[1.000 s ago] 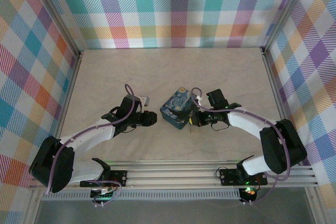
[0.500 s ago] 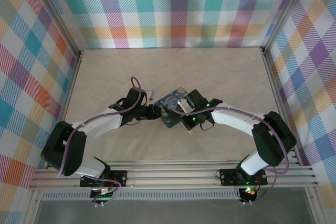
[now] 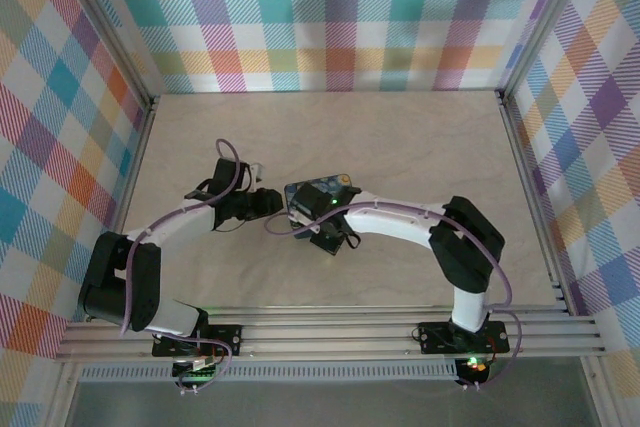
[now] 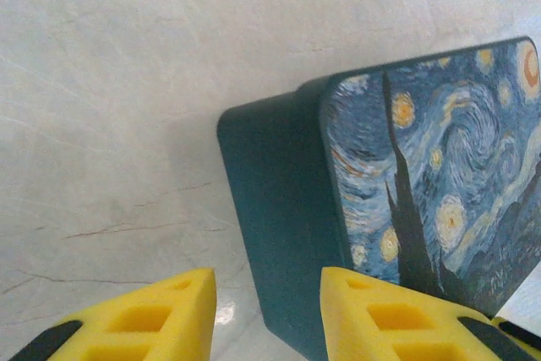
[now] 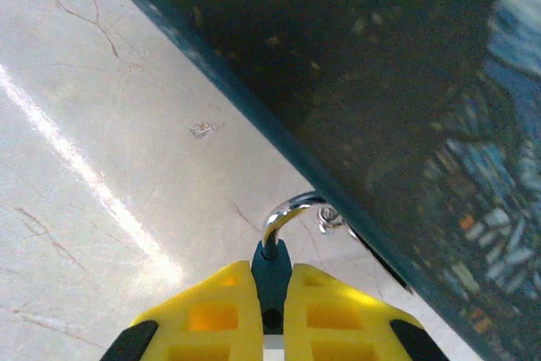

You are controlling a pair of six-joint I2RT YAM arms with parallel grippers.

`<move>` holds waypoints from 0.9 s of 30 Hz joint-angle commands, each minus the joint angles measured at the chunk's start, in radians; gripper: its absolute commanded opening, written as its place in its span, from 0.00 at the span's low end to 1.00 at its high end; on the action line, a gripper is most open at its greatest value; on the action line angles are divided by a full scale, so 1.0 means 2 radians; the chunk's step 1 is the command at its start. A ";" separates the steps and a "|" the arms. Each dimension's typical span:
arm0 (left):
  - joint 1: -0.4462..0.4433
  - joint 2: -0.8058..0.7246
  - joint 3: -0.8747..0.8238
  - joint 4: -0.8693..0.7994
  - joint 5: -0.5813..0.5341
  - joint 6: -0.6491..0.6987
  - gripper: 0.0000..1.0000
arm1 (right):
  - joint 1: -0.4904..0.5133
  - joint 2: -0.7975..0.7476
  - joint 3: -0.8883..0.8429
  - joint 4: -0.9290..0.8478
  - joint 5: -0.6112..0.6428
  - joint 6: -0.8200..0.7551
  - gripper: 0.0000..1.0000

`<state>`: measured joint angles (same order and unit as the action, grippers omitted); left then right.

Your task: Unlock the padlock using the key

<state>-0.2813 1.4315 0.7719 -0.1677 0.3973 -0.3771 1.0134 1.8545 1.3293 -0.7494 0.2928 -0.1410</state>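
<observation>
Teal, silver-shackled padlock point(image 5: 272, 270), hooked at the edge of the starry-painted teal box point(image 5: 355, 82), sits pinched in my closed right claw point(image 5: 270, 289), likely steadied for keying. My left claw point(image 4: 264, 283) gapes empty beside that box's corner.

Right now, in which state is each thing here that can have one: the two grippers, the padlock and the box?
left gripper: open, at the corner of the box, gripping nothing.
right gripper: shut on the padlock body.
padlock: held by its body, shackle reaching to the box's edge; locked or unlocked cannot be told.
box: lid closed, standing on the table.
</observation>
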 commanded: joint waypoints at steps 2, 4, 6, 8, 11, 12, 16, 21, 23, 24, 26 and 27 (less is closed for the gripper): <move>0.023 0.001 -0.010 0.005 0.041 -0.007 0.37 | 0.018 0.022 0.038 -0.050 0.075 -0.042 0.00; 0.034 0.008 -0.017 0.018 0.063 -0.014 0.37 | 0.025 0.030 0.046 -0.058 0.094 -0.052 0.00; 0.043 0.013 -0.022 0.025 0.073 -0.018 0.37 | 0.035 0.038 0.056 -0.069 0.113 -0.062 0.00; 0.049 0.017 -0.027 0.030 0.080 -0.020 0.37 | 0.045 0.048 0.068 -0.084 0.126 -0.071 0.00; 0.057 0.022 -0.032 0.043 0.090 -0.025 0.38 | 0.064 0.080 0.104 -0.120 0.145 -0.086 0.00; 0.060 0.026 -0.032 0.047 0.094 -0.026 0.38 | 0.071 0.095 0.119 -0.135 0.156 -0.089 0.00; 0.064 0.041 -0.029 0.050 0.107 -0.025 0.38 | 0.081 0.149 0.179 -0.182 0.196 -0.084 0.00; 0.069 0.046 -0.020 0.035 0.109 -0.011 0.38 | 0.087 0.167 0.218 -0.192 0.225 -0.062 0.00; 0.071 0.045 -0.020 0.035 0.110 -0.011 0.38 | 0.095 0.166 0.223 -0.189 0.233 -0.057 0.00; 0.072 0.044 -0.020 0.034 0.109 -0.011 0.38 | 0.099 0.163 0.224 -0.186 0.234 -0.055 0.00; 0.073 0.038 -0.022 0.032 0.103 -0.011 0.38 | 0.107 0.150 0.218 -0.168 0.233 -0.059 0.00; 0.074 0.034 -0.021 0.029 0.100 -0.010 0.38 | 0.112 0.142 0.213 -0.157 0.231 -0.060 0.00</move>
<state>-0.1520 1.5177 0.7166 -0.0986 0.5911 -0.4171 1.2045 2.1906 1.7515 -1.0740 0.7158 -0.2737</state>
